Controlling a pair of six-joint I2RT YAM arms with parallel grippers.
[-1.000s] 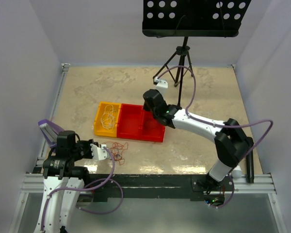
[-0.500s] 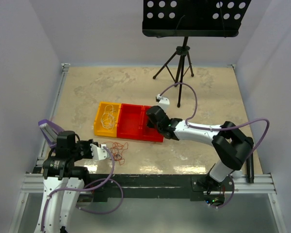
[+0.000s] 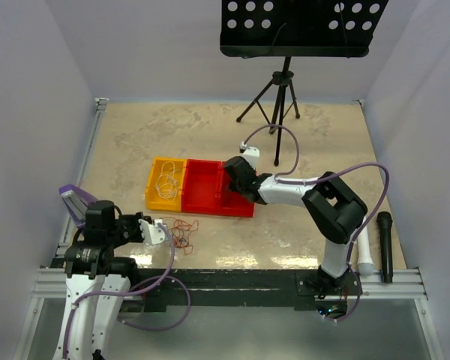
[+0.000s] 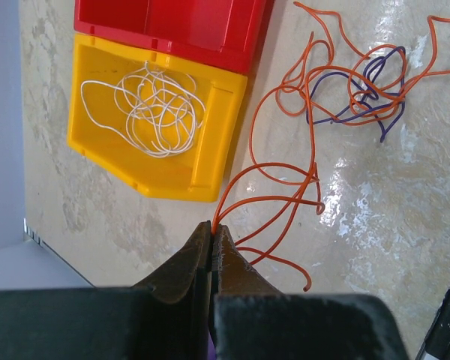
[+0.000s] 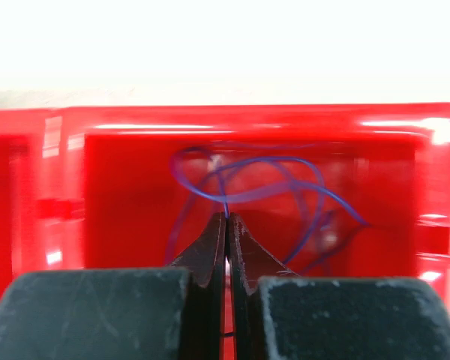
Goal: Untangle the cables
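Your left arm is folded low at the near left corner. Its left gripper [image 3: 162, 229] points out over the tabletop [image 3: 135, 142], jaws pressed together on thin orange wire, with several lengths coming out of them. That wire runs into the tangle of thin orange and purple wires [image 4: 350, 90], which lies loose on the tabletop on the near side of the bins.

Your right arm bends sharply at the elbow and reaches left across the tabletop with its forearm low. The right gripper [image 3: 234, 178] hangs over the red plastic bin [image 3: 202, 187]. Its jaws are pinched on a thin purple wire [image 5: 255, 159] that loops inside the right-hand compartment.

You have two bins, touching side by side. The red one has two compartments, and the yellow plastic bin [image 4: 217, 135] holds one coil of thin white wire [image 4: 154, 109]. You cannot tell how many orange strands make up the tangle; one purple wire shows in it.
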